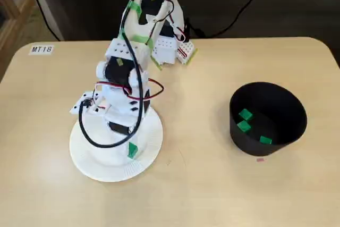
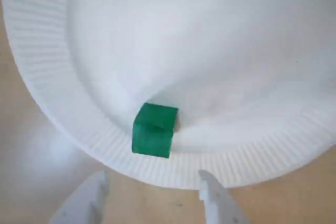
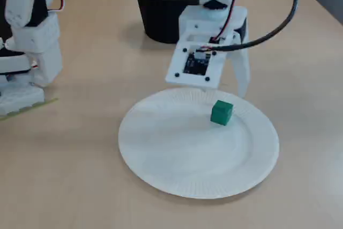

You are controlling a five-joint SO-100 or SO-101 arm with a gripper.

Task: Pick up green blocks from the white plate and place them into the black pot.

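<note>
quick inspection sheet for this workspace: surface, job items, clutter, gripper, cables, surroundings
surface: light wooden table, bare around the job's things
job's things: white plate with one green block near its rim; black pot holding three green blocks
clutter: MT18 label at a table corner
grippers: gripper open over the plate's rim, block just ahead of the fingertips, untouched
cables: black cable loops off the arm over the plate; red wires on the arm
surroundings: dark area beyond the table's far edge, more cables there

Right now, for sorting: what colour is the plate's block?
Green; the block shows best in wrist view.
</note>
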